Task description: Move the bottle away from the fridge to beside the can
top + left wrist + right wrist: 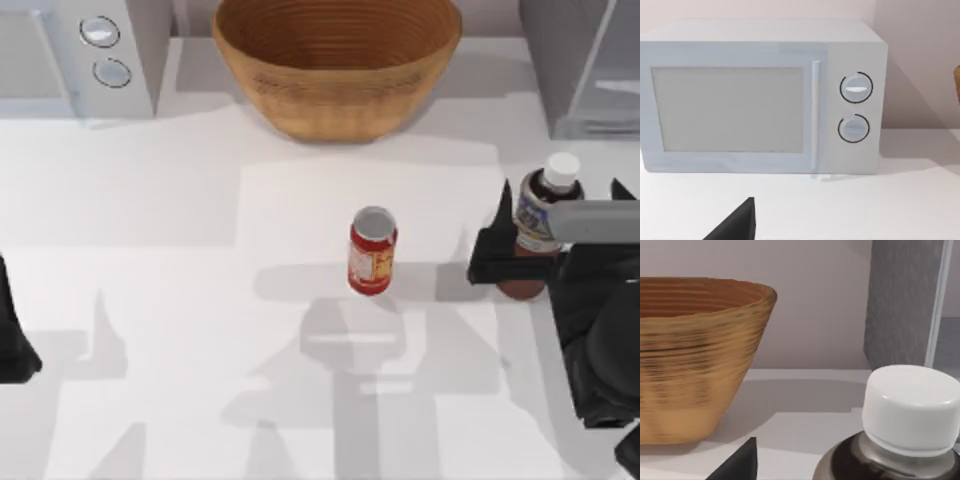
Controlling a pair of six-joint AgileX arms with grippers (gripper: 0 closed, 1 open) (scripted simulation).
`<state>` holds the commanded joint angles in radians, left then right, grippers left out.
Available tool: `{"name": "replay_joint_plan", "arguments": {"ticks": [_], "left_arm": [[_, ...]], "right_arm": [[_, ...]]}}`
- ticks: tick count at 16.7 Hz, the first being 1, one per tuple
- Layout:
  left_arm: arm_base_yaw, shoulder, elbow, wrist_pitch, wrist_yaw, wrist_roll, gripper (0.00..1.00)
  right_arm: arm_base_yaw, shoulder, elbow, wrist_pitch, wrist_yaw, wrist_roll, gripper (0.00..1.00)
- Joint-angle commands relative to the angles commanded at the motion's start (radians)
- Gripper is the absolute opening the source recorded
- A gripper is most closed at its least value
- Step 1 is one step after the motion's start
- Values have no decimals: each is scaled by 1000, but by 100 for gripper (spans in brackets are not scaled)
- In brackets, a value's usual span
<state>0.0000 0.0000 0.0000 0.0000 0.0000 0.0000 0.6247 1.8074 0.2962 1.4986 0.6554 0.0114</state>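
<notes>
Even, bright light on the white tabletop (300, 220); soft grey overlapping shadows spread beneath the can (372, 252) and basket (335, 70); no glare, edges crisp throughout.

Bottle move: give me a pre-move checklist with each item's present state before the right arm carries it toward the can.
1. Right claw set around the bottle: ok, fingers sit at both sides of its lower body in the top view.
2. Grip closed firmly on the bottle: cannot tell.
3. Bottle upright: ok, its white cap faces up.
4. Can upright, with bare table around it: ok.
5. Path from bottle to can free: ok, nothing lies between them.
6. Bottle apart from the fridge: ok, a gap of table shows.
7. Left arm's claw out of the way: ok, parked at the table's left edge.
</notes>
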Motion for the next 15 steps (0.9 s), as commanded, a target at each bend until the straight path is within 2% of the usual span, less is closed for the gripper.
{"name": "replay_joint_plan", "arguments": {"ticks": [3, 7, 15], "left_arm": [[0, 0, 0, 0, 0, 0, 100], [0, 0, 0, 0, 0, 0, 100], [0, 0, 0, 0, 0, 0, 100]], "right_arm": [[-8, -61, -9, -41, -18, 1, 100], [-47, -269, -51, -198, -87, 5, 100], [-257, -930, -207, -770, -317, 7, 100]]}}
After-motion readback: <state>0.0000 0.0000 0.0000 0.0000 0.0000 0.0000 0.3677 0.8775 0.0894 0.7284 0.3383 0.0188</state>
